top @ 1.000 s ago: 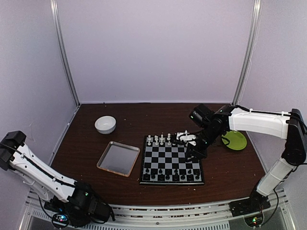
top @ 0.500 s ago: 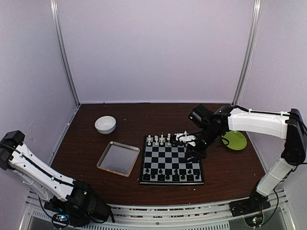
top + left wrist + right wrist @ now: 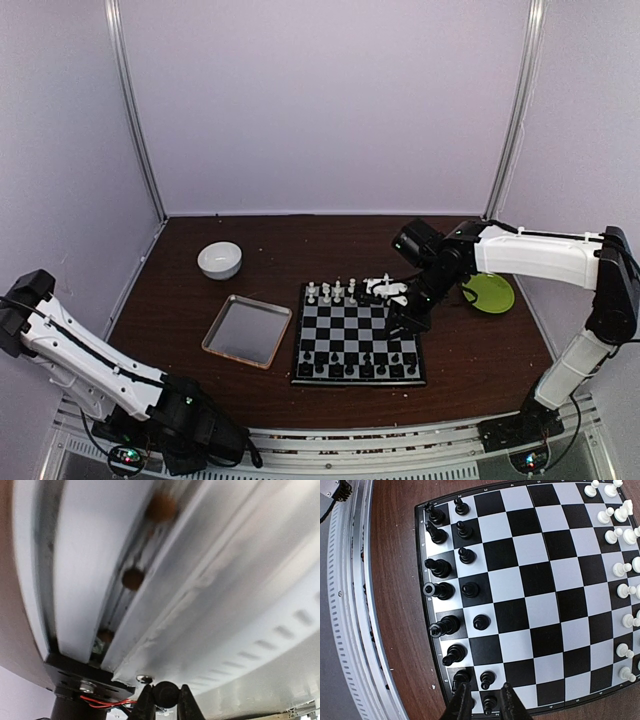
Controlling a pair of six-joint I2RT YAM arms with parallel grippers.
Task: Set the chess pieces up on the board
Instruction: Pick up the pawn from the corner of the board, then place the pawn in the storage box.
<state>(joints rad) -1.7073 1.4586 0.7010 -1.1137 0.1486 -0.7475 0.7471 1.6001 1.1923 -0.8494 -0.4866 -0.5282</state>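
Top external: brown table, lilac walls; right claw parted over board; left claw unclear.

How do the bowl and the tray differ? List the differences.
The bowl is round and white; the tray is rectangular and silver. The bowl has raised sides; the tray is flat and shallow. The bowl sits farther back; the tray lies close beside the board. Both look empty and sit left of the board.

Legible text: none. Along the black border of the board, seen from my right wrist camera, tiny pale coordinate marks stand beside the ranks and files, too small and blurred to read.
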